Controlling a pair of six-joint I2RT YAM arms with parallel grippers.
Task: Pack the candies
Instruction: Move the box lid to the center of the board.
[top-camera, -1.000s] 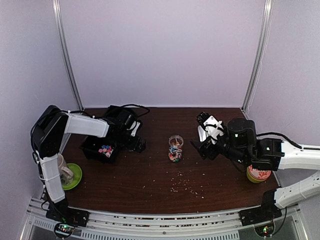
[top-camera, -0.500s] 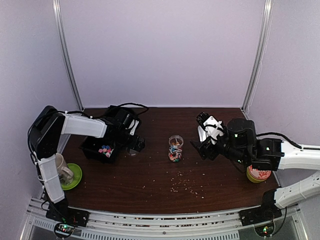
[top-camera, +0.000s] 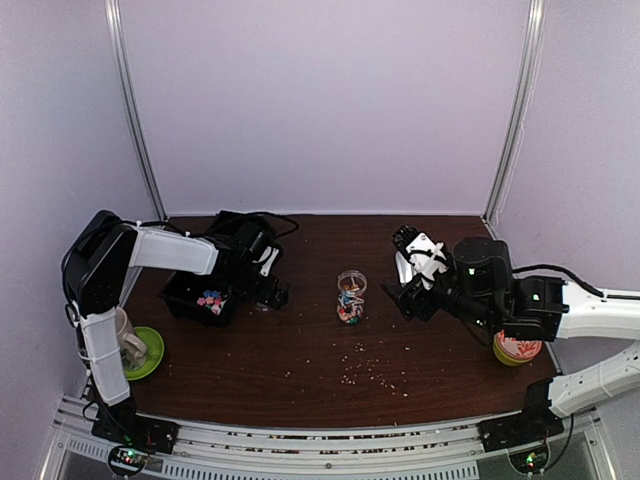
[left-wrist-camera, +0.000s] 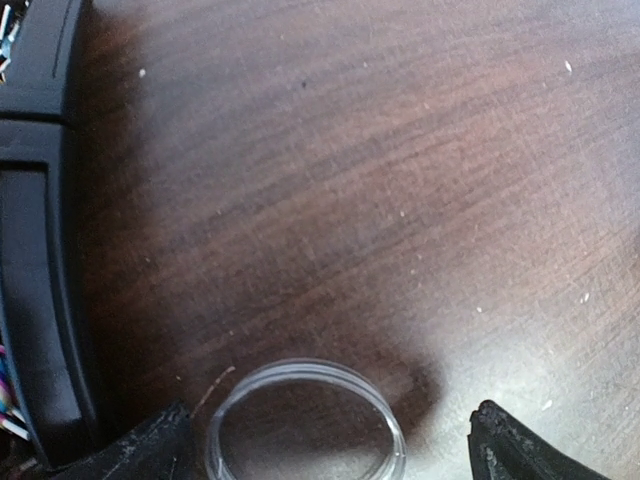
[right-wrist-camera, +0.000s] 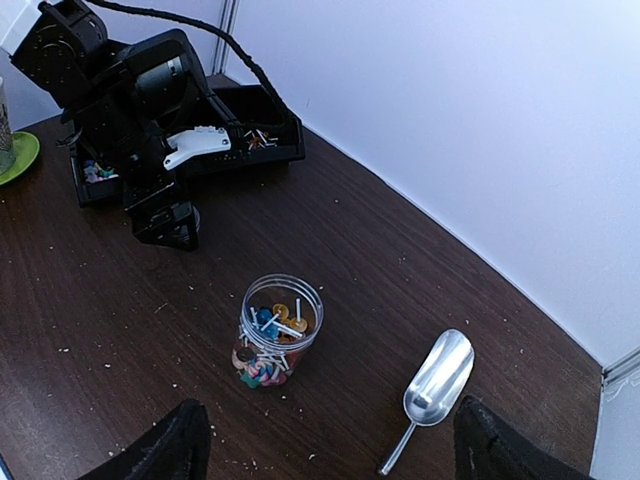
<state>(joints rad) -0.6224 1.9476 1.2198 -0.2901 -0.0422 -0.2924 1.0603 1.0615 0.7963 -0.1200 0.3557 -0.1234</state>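
A dark wooden tabletop (top-camera: 300, 350) is being enclosed by pale lilac walls (top-camera: 320, 100) on three sides. At its middle a clear jar (top-camera: 351, 297) is being shown upright, with candies (right-wrist-camera: 270, 340) being held inside it; more candies are being held in a black tray (top-camera: 195, 295) left of the jar. Pale crumbs (top-camera: 370, 372) are being seen scattered in front of the jar. A metal scoop (right-wrist-camera: 435, 385) is lying right of the jar. Between jar and tray, the left pincer (left-wrist-camera: 330, 445) is being held wide apart around a clear lid (left-wrist-camera: 300, 363). Right of the jar, the right pincer (right-wrist-camera: 330, 445) is being held apart, empty.
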